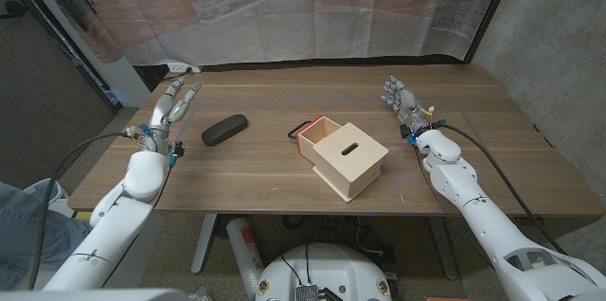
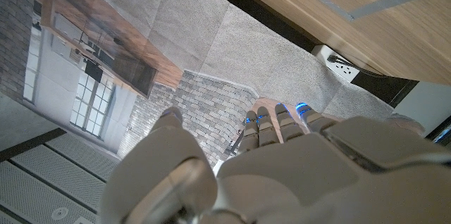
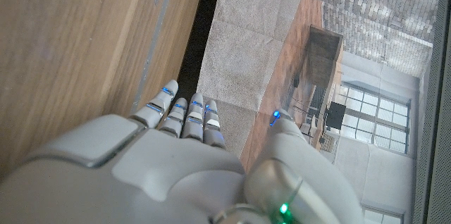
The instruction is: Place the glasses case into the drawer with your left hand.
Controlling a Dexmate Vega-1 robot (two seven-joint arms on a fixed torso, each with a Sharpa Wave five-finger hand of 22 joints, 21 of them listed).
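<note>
A black glasses case (image 1: 224,130) lies on the wooden table (image 1: 265,168), left of centre. To its right stands a light wooden box (image 1: 348,157) whose small drawer (image 1: 318,134), with a black pull, sticks out open toward the case. My left hand (image 1: 173,105) is at the table's left side, just left of the case and apart from it, fingers straight and holding nothing. My right hand (image 1: 400,98) is at the right side, behind the box, fingers also extended and empty. The left hand (image 2: 282,160) and right hand (image 3: 176,153) show from behind in their wrist views.
A slot is cut in the box's top (image 1: 351,148). A power strip (image 1: 180,68) sits beyond the table's far left edge. A curtain printed with a room scene hangs behind the table. Cables run along both forearms.
</note>
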